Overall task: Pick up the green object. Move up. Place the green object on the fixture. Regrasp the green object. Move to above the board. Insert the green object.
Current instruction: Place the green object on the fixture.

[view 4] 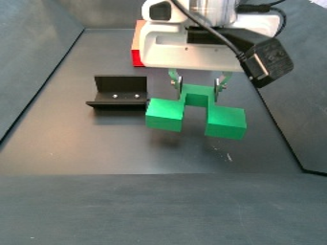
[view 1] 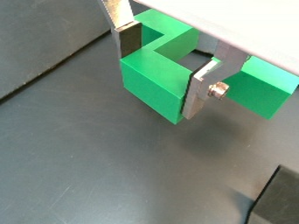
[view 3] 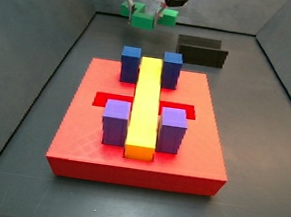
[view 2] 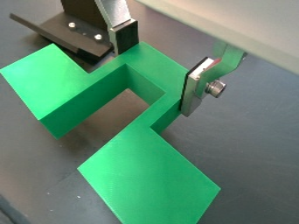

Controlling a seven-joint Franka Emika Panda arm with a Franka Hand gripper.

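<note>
a: where was the gripper point(view 4: 197, 84) when you looked?

b: i saw it hanging above the floor, fingers point(view 2: 197, 86) closed on the middle bar of the green object point(view 4: 189, 111), lifting it clear.

a: and the fixture point(view 4: 117, 93)?

b: beside the piece, apart from it. in a side view the board point(view 3: 138, 155) sat nearer the camera, yellow bar point(view 3: 145, 106) along its middle.

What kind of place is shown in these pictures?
Probably a robot test cell for assembly: a dark walled floor, a red board with slotted blocks, a fixture, and the gripper holding the green object.
</note>
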